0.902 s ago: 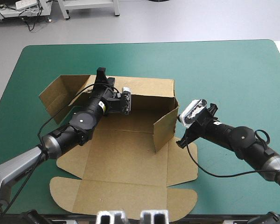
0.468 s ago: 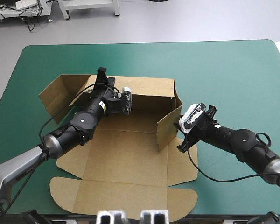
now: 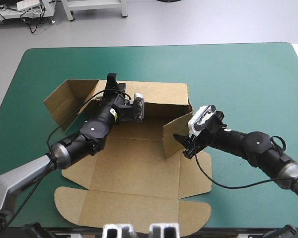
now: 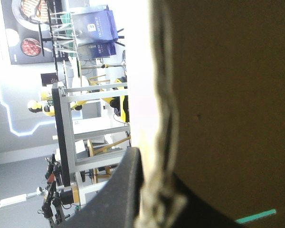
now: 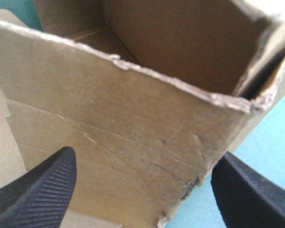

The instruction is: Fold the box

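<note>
The brown box [image 3: 134, 163] lies part-folded on the teal-green cover, its back wall [image 3: 161, 94] raised and its right side wall [image 3: 175, 135] standing, angled inward. My left gripper [image 3: 111, 79] is shut on the back wall's top edge; in the left wrist view the board [image 4: 228, 95] fills the space beside one black finger [image 4: 118, 190]. My right gripper [image 3: 181, 146] stands open just outside the right side wall. In the right wrist view that wall [image 5: 133, 123] spans the gap between the spread fingertips [image 5: 38, 190], with nothing gripped.
A loose flap [image 3: 64, 99] sticks out from the back wall's left end. The lid panel with rounded tabs [image 3: 69, 198] lies flat toward the table's near edge. Bare teal-green cover [image 3: 248, 79] lies to the right and beyond the box.
My right gripper has gone from shut to open and moved left, closer to the right side wall, which swung slightly inward. The left gripper kept its hold, shifting slightly right.
</note>
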Tool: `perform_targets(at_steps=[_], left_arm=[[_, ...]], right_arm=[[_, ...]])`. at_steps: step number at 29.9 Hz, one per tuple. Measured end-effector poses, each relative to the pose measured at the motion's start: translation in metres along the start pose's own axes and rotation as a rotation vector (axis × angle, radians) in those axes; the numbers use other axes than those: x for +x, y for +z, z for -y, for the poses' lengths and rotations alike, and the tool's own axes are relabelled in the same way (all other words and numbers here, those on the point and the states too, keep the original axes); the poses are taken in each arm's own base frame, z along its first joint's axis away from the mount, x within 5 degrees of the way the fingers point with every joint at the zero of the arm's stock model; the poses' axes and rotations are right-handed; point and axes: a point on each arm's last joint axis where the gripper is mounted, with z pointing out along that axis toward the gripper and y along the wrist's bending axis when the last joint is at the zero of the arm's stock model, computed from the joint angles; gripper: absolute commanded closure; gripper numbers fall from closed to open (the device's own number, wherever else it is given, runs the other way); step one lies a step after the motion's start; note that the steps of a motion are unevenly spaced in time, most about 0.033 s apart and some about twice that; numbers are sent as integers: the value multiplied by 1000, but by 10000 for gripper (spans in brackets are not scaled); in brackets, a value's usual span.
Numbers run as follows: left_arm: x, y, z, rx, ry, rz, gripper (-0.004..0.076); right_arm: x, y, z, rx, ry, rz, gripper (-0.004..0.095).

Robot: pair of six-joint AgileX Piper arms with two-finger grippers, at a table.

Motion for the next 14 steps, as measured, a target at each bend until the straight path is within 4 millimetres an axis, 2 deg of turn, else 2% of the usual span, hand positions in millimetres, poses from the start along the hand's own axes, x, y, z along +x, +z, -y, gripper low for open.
perform_targets(at_steps=[4, 8, 14], left_arm=[[-5, 3, 0, 1, -21, -40, 710], [-12, 3, -10, 1, -109, -49, 710], [-28, 1, -24, 39, -194, -20, 710]], right_arm=[[-7, 1, 8, 60, 38, 24, 175], [-15, 2, 12, 83, 64, 50, 175], [-14, 14, 17, 97, 106, 30, 203]])
